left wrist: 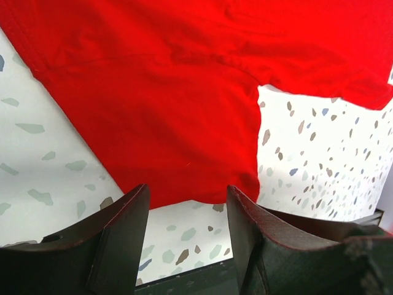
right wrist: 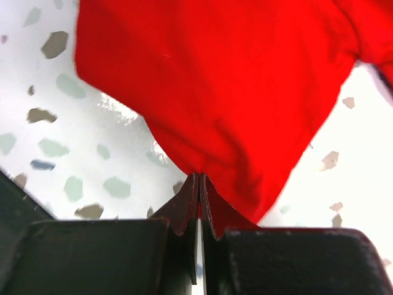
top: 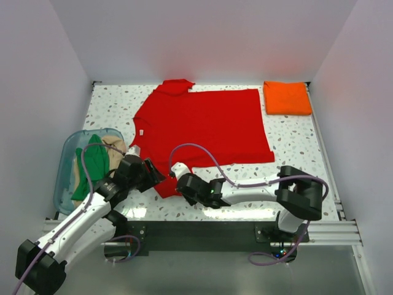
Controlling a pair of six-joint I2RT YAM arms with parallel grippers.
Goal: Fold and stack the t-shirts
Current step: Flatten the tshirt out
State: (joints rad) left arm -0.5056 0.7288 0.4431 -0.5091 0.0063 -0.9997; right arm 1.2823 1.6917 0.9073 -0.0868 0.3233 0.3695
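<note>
You have the red t-shirt [top: 209, 123] spread flat on the middle of the speckled counter [top: 295, 138]. Its neck points left, where the small white label [top: 141, 131] shows, and its bottom hem lies to the right. 1 sleeve lies at the far edge, the other at the near edge just ahead of both arms.

Your left jaws are spread. In the left wrist view the near sleeve's edge lies on the counter just ahead of the gap between them, and I can't tell whether they touch it.

Your right jaws are pressed together, pinching the red t-shirt at a corner of that same sleeve. In the right wrist view the cloth runs right into their tips.

The orange t-shirt [top: 287, 98] sits folded in the far right corner, well apart from the red one.

The clear bluish tub [top: 64, 153] stands at the near left, with a green t-shirt [top: 93, 165] and a tan t-shirt [top: 116, 149] bunched inside it.
</note>
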